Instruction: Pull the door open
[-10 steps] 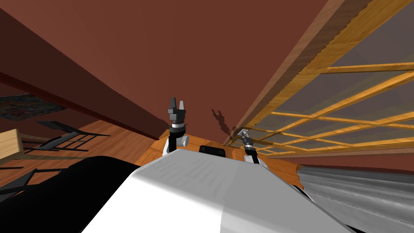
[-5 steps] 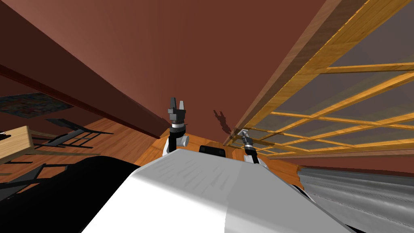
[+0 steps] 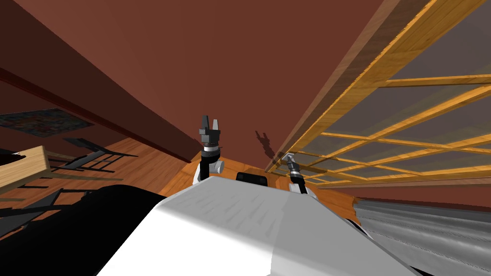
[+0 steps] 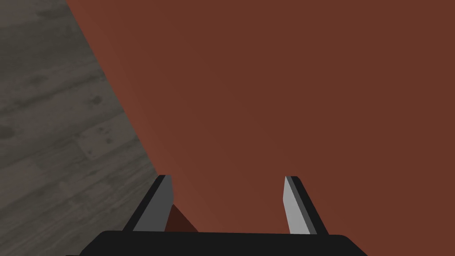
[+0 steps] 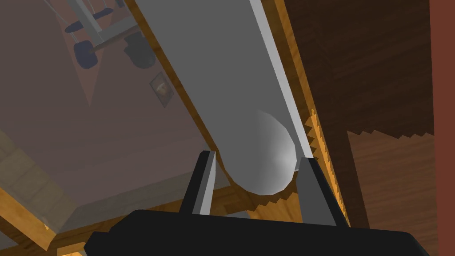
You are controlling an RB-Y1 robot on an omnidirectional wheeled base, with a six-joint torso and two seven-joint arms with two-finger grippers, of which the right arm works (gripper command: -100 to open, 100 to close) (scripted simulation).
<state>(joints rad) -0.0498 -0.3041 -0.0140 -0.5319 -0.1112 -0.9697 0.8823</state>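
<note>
Honey-coloured wood frames the door (image 3: 341, 81), a grid of slats over greyish panes on the right of the scene, beside a broad red-brown wall (image 3: 216, 57). The robot stands close in front of both. Its right claw (image 3: 286, 156) is at the door's near edge, low down where the frame comes close to the wall, and the small shadow (image 3: 262, 142) on the wall just to its left is the left claw's.

Seen from that hand, the handle (image 5: 249, 111) is a plain grey bar with a rounded end, running away from the claw along the door's wooden frame. The rounded end sits between the two fingers (image 5: 205, 182), which are drawn in against its sides, so the right claw is clenched on the handle. Through the pane next to the bar a brownish room shows dimly.

The left claw (image 3: 210, 119) is raised in front of the wall, left of the right one and well apart from the door. Its fingers stand wide with nothing between them, so it is released.

Far off to the left, on a wooden floor (image 3: 144, 167), is a pale wooden table (image 3: 24, 165) with dark chairs (image 3: 91, 153) beside it. Beyond them lies a dark patterned rectangle (image 3: 43, 122). I cannot tell whether it is a rug or a picture.
</note>
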